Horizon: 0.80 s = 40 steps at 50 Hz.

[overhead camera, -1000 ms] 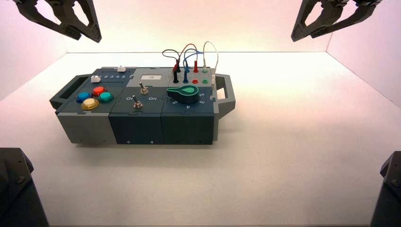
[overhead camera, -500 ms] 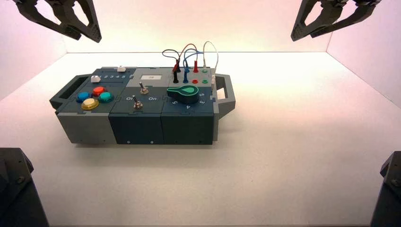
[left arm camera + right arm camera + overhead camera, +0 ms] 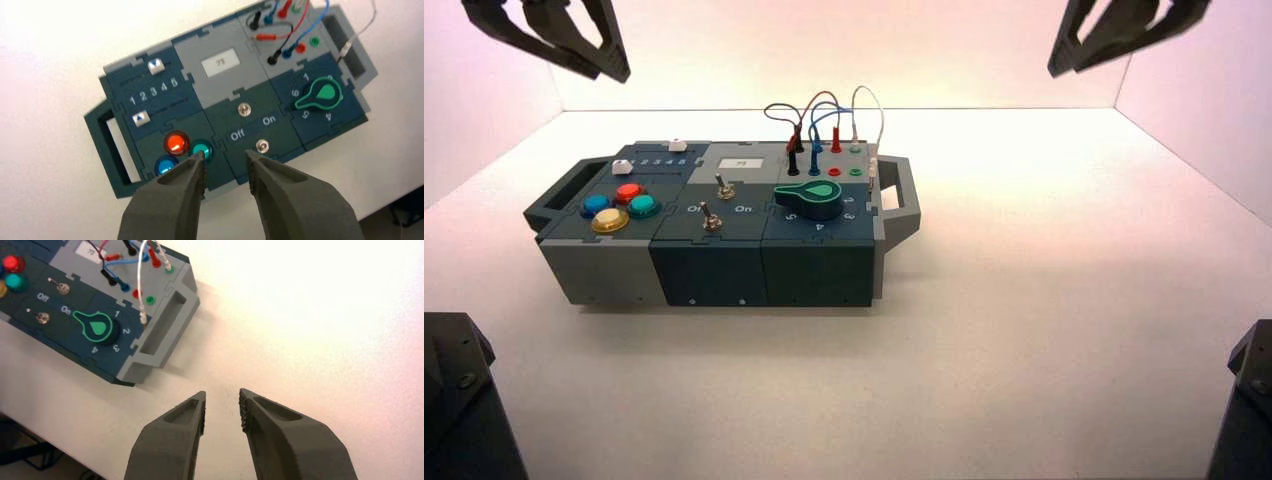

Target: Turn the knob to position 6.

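1. Fingers, state. In the left wrist view, the fingers of my left gripper (image 3: pixel 611 76) stand apart, with a moderate gap between them. The fingers of my right gripper (image 3: pixel 1065 70) also stand apart in the right wrist view. Both sets are unloaded.

2. Gripper location. Both grippers are raised, near the top of the high view: left gripper at the left, right gripper to the right of the box (image 3: pixel 819 275). Compared with the earlier frame, both sets of tips show slightly higher. Neither set shows a clear shift to the side.

3. Knob location. The dark green knob (image 3: pixel 812 200) is on the front right panel of the box, well apart from my fingers. In the left wrist view, its pointed tip shows between the printed 5 and 6. Its direction matches the earlier frame.

4. Box. The box rests on the bench (image 3: pixel 1024 350). Its outline shows marginally farther left in the high view than before. Relative to one another, the parts keep their arrangement:
- blue (image 3: pixel 596 206), red (image 3: pixel 628 193), green (image 3: pixel 643 206) and yellow (image 3: pixel 609 221) buttons: front left;
- two white sliders (image 3: pixel 622 168): back left;
- two metal toggle switches (image 3: pixel 712 220): front middle;
- coloured wires (image 3: pixel 824 105): back right.
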Motion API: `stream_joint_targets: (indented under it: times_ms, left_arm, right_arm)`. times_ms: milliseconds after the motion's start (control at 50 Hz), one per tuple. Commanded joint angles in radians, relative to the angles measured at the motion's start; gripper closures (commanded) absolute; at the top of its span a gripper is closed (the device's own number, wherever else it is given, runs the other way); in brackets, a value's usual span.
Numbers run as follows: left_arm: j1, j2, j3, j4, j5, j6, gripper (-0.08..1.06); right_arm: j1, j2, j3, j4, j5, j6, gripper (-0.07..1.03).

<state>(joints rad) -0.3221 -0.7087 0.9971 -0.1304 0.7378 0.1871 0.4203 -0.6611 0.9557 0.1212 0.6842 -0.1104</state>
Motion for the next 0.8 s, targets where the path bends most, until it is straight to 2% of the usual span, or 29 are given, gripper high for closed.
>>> stream_joint_targets:
  times_ms: [20, 160, 260, 360, 480, 640, 800]
  left_arm:
    - [-0.008, 0.018, -0.044, 0.002, -0.005, 0.003, 0.54]
    - [-0.008, 0.049, -0.043, 0.002, -0.006, 0.005, 0.54]
    - [-0.006, 0.055, -0.037, 0.002, -0.005, 0.006, 0.54]
    - [-0.008, 0.041, -0.031, 0.002, -0.009, 0.005, 0.54]
    - [-0.008, 0.021, -0.026, 0.002, -0.018, 0.005, 0.54]
    - [-0.008, 0.017, -0.012, 0.002, -0.021, 0.005, 0.54]
    - [-0.008, 0.014, -0.008, 0.002, -0.021, 0.003, 0.54]
  right_arm:
    - [0.028, 0.040, -0.098, 0.012, 0.037, -0.002, 0.59]
    - [0.110, 0.094, -0.170, 0.020, 0.063, 0.000, 0.66]
    - [0.212, 0.156, -0.216, 0.038, 0.060, 0.003, 0.72]
    - [0.287, 0.229, -0.253, 0.044, 0.051, 0.015, 0.73]
    - [0.331, 0.313, -0.288, 0.044, 0.048, 0.031, 0.76]
    - [0.374, 0.423, -0.337, 0.044, 0.044, 0.031, 0.78]
    - [0.466, 0.526, -0.399, 0.044, 0.044, 0.031, 0.78]
